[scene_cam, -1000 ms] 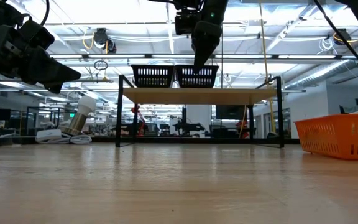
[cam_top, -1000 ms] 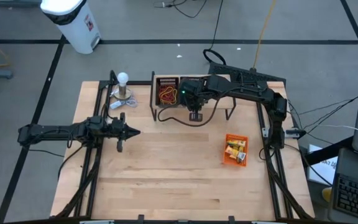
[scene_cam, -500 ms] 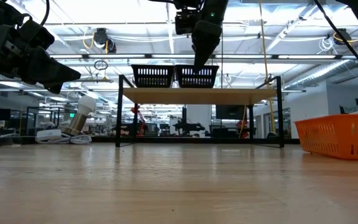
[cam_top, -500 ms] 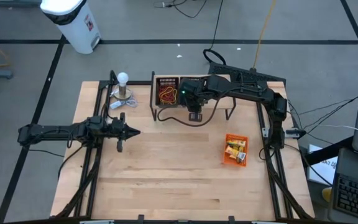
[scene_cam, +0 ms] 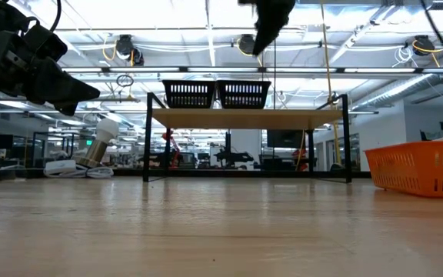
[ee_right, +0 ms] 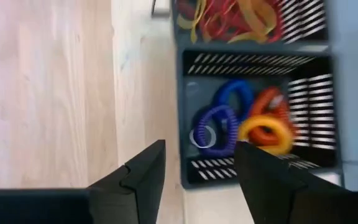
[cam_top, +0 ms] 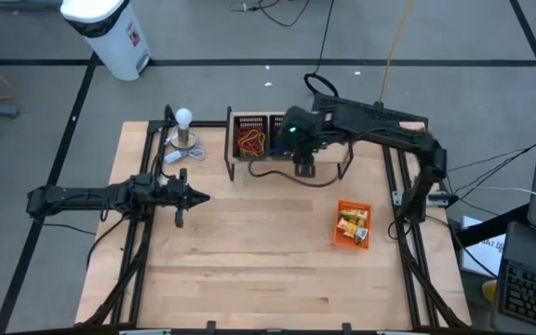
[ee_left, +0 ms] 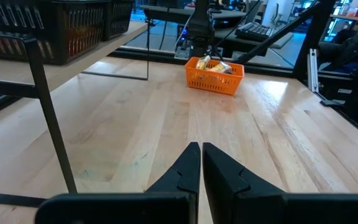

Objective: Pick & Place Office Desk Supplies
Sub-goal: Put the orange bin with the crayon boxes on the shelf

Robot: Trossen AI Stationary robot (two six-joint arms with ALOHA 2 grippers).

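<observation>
Two black mesh baskets (scene_cam: 188, 93) (scene_cam: 243, 93) stand side by side on a raised wooden shelf (scene_cam: 244, 117) at the table's far side. One basket (cam_top: 249, 140) holds red and yellow elastic bands (ee_right: 229, 12). The other holds coiled loops in blue, purple, orange and yellow (ee_right: 244, 121). My right gripper (ee_right: 199, 149) (cam_top: 303, 167) hangs open above the near edge of the loop basket, with nothing between its fingers. An orange basket (cam_top: 353, 224) with yellow packets sits on the table's right. My left gripper (cam_top: 201, 197) (ee_left: 201, 146) waits shut over the table's left.
A white ball-topped metal stand (cam_top: 185, 130) stands at the far left of the table, next to the shelf. The shelf's thin black legs (ee_left: 51, 124) rise in front of my left gripper. Bare wood lies across the table's middle and near side (cam_top: 249, 270).
My right gripper has risen from just above the right black basket to well above it, and has shifted a little toward the table's right edge. The loops stay in the basket. My left arm has kept still.
</observation>
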